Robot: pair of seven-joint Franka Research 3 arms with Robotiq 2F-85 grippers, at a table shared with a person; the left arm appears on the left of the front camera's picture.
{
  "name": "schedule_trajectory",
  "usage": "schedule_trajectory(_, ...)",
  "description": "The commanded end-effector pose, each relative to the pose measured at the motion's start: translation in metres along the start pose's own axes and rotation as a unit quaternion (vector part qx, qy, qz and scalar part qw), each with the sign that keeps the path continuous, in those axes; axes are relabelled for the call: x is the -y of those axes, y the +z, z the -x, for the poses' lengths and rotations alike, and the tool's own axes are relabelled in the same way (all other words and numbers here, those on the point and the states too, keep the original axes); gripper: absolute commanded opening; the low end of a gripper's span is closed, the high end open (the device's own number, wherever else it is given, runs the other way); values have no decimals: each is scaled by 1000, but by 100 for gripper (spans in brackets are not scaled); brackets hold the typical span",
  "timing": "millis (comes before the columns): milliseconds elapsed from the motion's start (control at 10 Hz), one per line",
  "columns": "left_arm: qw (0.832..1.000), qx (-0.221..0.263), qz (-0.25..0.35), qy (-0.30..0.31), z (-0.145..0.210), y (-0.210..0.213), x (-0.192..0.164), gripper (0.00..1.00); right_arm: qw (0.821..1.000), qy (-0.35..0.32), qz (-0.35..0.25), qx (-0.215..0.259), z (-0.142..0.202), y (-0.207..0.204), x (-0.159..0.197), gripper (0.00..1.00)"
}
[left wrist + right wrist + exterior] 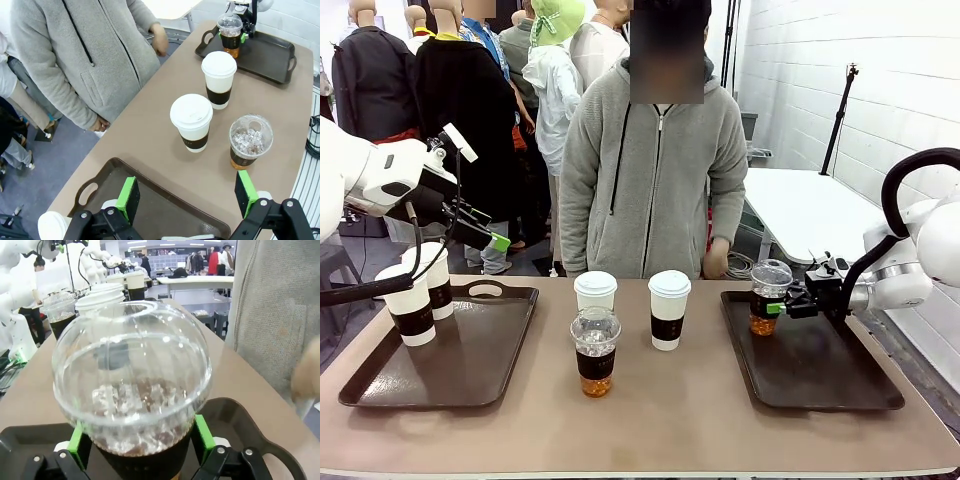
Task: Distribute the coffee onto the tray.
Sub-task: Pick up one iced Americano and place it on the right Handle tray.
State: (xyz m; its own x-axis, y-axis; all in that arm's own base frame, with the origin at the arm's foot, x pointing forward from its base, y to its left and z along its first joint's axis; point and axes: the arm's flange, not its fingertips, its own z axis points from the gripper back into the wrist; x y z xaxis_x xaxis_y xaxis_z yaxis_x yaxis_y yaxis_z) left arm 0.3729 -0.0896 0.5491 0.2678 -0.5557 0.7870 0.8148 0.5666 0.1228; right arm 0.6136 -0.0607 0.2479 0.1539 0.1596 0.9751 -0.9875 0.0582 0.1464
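right jaws flank iced cup (769, 298) on right tray (820, 375); we cannot tell if gripping. left jaws wide, empty. tan surface (670, 420), sleeve (666, 327) print unreadable.

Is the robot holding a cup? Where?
Cannot tell: right gripper flanks the clear cup at its dark band, grip unclear. Left gripper holds nothing.

A clear, glossy plastic dome-lidded cup (132, 385) shines wetly, the white paper cups (669, 300) have smooth lids and matt dark brown sleeves, the dark brown plastic trays (820, 375) carry a dull sheen, the tan bench (670, 420) looks matt, and the person's grey jacket (655, 190) is soft, nubbly cloth
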Motion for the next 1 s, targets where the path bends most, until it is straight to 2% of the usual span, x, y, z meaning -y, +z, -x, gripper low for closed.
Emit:
schedule_trajectory(0, 1000, 2, 4, -6, 3, -1, -3, 100, 1000, -24, 5, 3, 2, 3, -8, 100)
schedule_trajectory(900, 1000, 2, 4, -6, 3, -1, -3, 100, 995, -45, 83, 11, 31, 53, -81, 100)
